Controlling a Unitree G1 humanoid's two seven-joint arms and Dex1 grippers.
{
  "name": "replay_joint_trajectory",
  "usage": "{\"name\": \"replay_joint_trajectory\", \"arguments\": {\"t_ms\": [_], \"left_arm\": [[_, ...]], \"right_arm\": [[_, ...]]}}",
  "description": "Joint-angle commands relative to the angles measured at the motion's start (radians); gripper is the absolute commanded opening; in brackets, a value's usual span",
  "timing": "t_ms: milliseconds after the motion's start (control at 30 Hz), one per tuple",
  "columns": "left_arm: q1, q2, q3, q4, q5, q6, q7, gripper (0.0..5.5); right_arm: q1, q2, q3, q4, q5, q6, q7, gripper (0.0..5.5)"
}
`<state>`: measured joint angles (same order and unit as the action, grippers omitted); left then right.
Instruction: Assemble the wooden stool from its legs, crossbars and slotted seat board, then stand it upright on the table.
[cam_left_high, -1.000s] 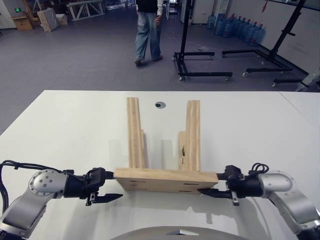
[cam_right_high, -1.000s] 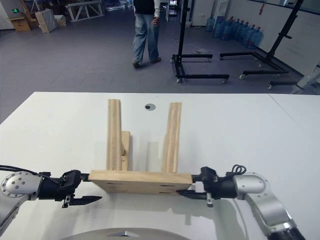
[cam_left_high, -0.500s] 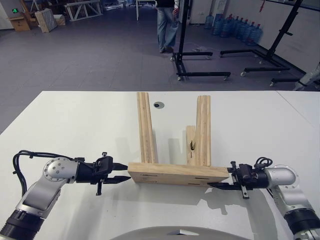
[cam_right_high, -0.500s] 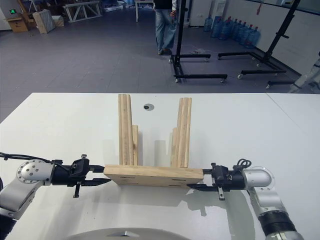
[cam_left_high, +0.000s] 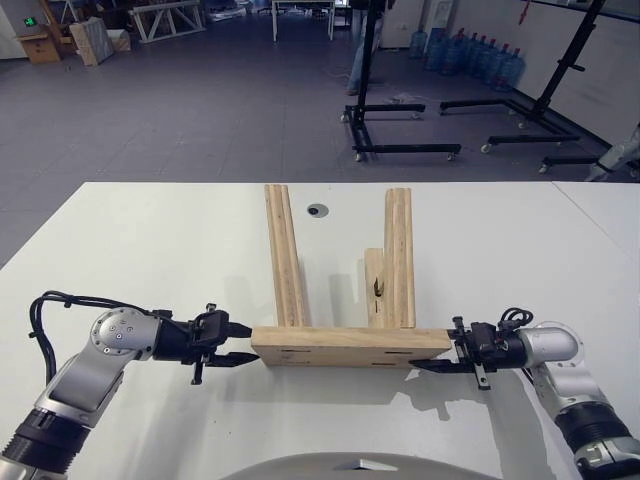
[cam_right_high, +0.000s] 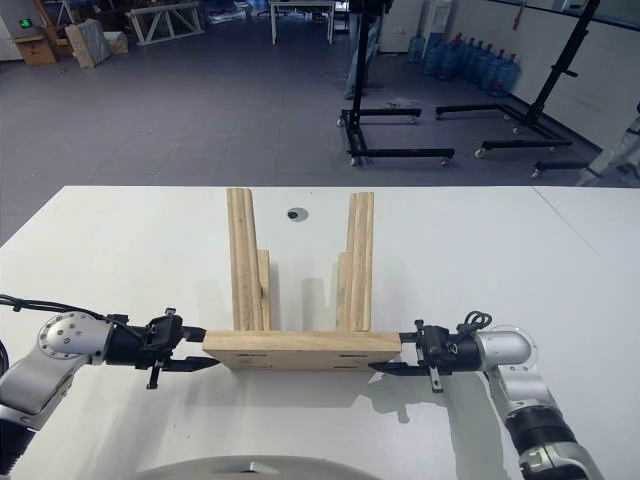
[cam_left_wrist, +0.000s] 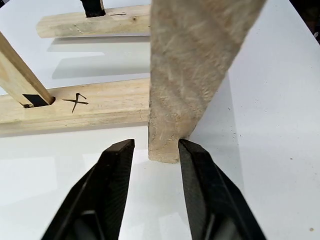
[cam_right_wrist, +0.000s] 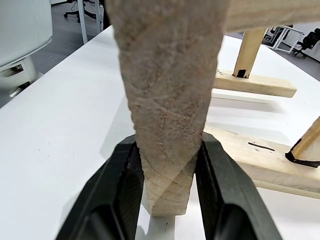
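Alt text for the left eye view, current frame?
A wooden stool lies on its side on a white table, seat board on edge nearest the camera, legs pointing away. The left hand sits at the board's left end, the right hand at its right end.

The seat board (cam_left_high: 345, 346) stands on edge across the near middle of the table (cam_left_high: 130, 250), filling the span between the left gripper (cam_left_high: 246, 343), spread at its left end, and the right gripper (cam_left_high: 440, 352), clamped on its right end. The left legs (cam_left_high: 283, 255) and right legs (cam_left_high: 398, 258) run far from it, with an open lane between them. Bare tabletop lies to either side
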<state>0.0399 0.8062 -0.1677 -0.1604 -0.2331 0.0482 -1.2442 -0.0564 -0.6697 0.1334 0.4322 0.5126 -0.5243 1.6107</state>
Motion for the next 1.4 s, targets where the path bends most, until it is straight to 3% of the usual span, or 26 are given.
{"name": "replay_joint_trajectory", "arguments": {"t_ms": [33, 200, 300, 633, 767, 867, 967, 1100, 1300, 1400], "left_arm": [[0.006, -0.011, -0.034, -0.046, -0.044, 0.026, -0.026, 2.26], [-0.021, -0.03, -0.058, -0.043, -0.007, 0.012, 0.003, 3.05], [-0.021, -0.036, -0.06, -0.039, -0.015, 0.02, 0.005, 3.1], [-0.026, -0.078, -0.048, 0.0, -0.109, 0.0, -0.055, 1.48], [-0.039, -0.087, -0.024, 0.014, -0.129, 0.004, -0.052, 1.45], [-0.03, -0.097, -0.007, -0.007, -0.211, 0.072, -0.08, 1.44], [0.007, -0.066, 0.048, -0.12, -0.405, 0.251, -0.106, 1.44], [0.039, -0.007, 0.192, -0.325, -0.854, 0.508, -0.038, 1.32], [-0.103, 0.067, 0.274, -0.382, -1.604, 0.609, 0.429, 1.3], [-0.21, 0.01, 0.286, -0.292, -1.73, 0.615, 0.651, 1.3]], "right_arm": [[0.069, 0.027, 0.088, -0.035, -0.118, 0.04, -0.02, 1.32], [0.105, 0.019, 0.105, -0.095, -0.125, 0.046, -0.054, 1.32], [0.115, 0.015, 0.106, -0.107, -0.115, 0.055, -0.058, 1.32], [0.059, 0.008, 0.079, -0.101, -0.089, 0.122, -0.038, 1.32], [0.065, 0.001, 0.066, -0.154, -0.063, 0.175, -0.046, 1.32], [0.063, -0.024, 0.021, -0.302, 0.056, 0.374, -0.102, 1.32], [0.029, -0.138, -0.034, -0.565, 0.339, 0.797, -0.188, 1.32], [-0.043, -0.326, -0.123, -0.738, 0.771, 1.25, -0.234, 1.32], [-0.1, -0.489, -0.094, -0.785, 1.365, 1.51, -0.518, 1.32], [-0.216, -0.56, -0.038, -0.691, 1.459, 1.692, -0.434, 1.32]]}}
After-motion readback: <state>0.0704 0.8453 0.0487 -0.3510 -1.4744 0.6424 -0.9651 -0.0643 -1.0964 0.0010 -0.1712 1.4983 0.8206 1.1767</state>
